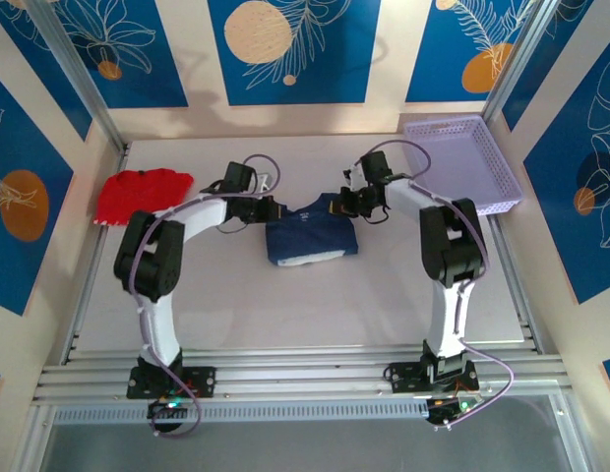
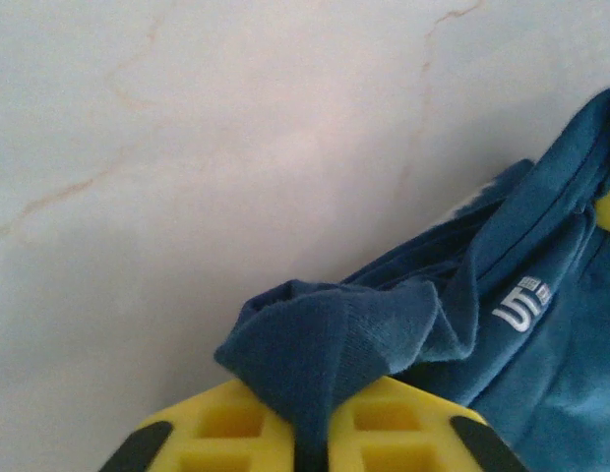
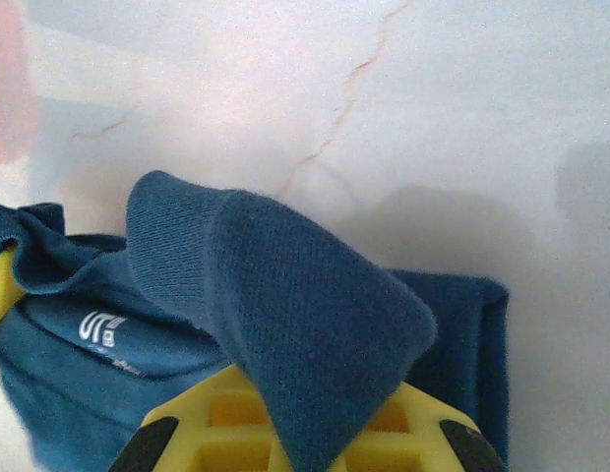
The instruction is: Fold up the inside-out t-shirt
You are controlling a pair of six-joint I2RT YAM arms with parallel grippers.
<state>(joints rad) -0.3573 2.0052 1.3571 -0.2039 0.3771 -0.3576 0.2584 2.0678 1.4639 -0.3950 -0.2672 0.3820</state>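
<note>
Left tool (image 2: 310,447) and right tool (image 3: 307,444), yellow jaws closed, each pinching a soft knit fold of the crumpled navy t-shirt (image 1: 311,239) on a pale, veined surface (image 1: 285,305).

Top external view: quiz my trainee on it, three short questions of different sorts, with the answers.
1. True or false: the left gripper and right gripper both pinch the dark navy-blue cloth t-shirt.
2. The bright red cloth garment lies: A on the t-shirt; B at the far left of the white table; C between the arm bases.
3. Fill in: the lilac plastic basket sits at the far ____.
Key: 1 true; 2 B; 3 right.
</note>
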